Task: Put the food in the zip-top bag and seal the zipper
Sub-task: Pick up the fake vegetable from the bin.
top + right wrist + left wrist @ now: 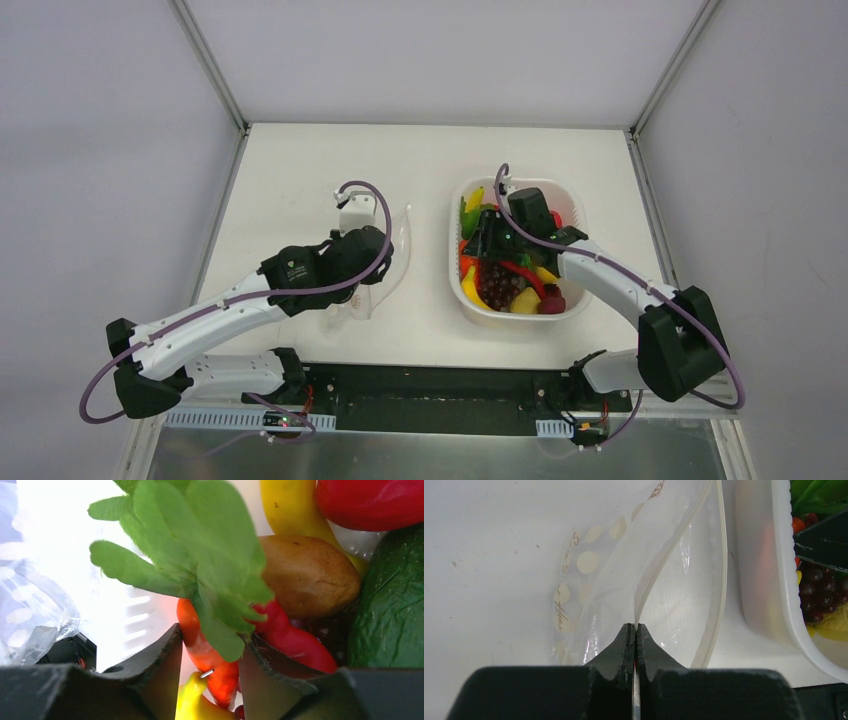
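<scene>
**Top external view.** The zip-top bag (398, 252) is lying on the table (300, 160) at 9 o'clock of the white basket (456, 262), near it but not touching. The left gripper (352, 212) is reaching over the bag. The right gripper (490, 245) is dipping into the basket among the food (500, 285). All the food seen here is sitting in the basket and none is in the bag, so filling appears to be at its first pick.

**Left wrist view.** The left gripper (634, 630) is pinching one clear sheet of the bag (664, 590), its jaws pressed together on the film. The sheet is rising towards 12 o'clock. The zipper (723, 555) is curving away at 2 o'clock, unsealed. This hold probably serves to keep the mouth lifted and facing the basket (785, 580) at 3 o'clock, where grapes (819, 595) are showing.

**Right wrist view.** The right gripper (210, 647) is bracketing a carrot (192, 622), its fingers (167, 655) appearing to press both flanks, so the jaws are gripping the carrot. The leaves (200, 545) are fanning towards 12 o'clock. A potato (305, 575) is lying at 2 o'clock and a red pepper (290, 640) at 3 o'clock, touching the carrot. The bag (30, 610) is waiting at 9 o'clock. The crowded neighbours could be dragged along on lifting.
</scene>
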